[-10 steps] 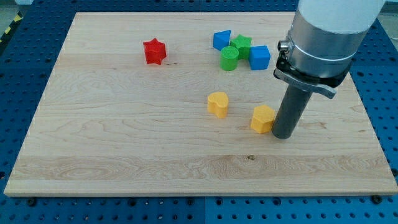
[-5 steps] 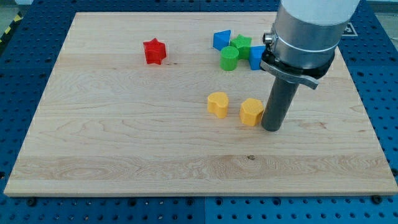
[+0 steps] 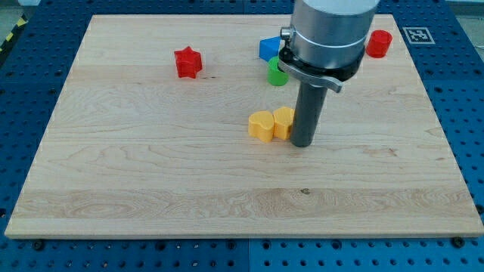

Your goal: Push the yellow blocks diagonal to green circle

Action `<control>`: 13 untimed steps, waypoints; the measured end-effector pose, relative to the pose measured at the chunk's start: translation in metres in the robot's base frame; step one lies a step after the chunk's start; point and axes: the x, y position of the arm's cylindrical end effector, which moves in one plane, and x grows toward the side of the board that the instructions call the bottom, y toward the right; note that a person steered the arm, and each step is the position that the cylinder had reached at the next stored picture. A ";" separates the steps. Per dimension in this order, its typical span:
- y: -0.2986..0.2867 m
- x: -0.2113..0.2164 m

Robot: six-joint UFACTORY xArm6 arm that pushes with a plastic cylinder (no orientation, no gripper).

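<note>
Two yellow blocks lie side by side near the board's middle: a yellow heart (image 3: pixel 262 125) on the left and a yellow hexagon (image 3: pixel 283 122) touching its right side. My tip (image 3: pixel 302 143) stands against the hexagon's right side. The green circle (image 3: pixel 276 72) lies above them, partly hidden by the arm. A blue block (image 3: pixel 268 48) sits just above the green circle, also partly hidden. The green star and the other blue block are hidden behind the arm.
A red star (image 3: pixel 187 62) lies at the upper left of the wooden board (image 3: pixel 151 174). A red cylinder (image 3: pixel 378 43) sits near the board's top right corner. The blue perforated table surrounds the board.
My tip has moved left and slightly up, pushing the yellow hexagon left until it touches the yellow heart. The arm now covers the green star and the right blue block.
</note>
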 end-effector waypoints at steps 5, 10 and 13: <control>0.021 -0.032; -0.055 -0.029; -0.081 -0.046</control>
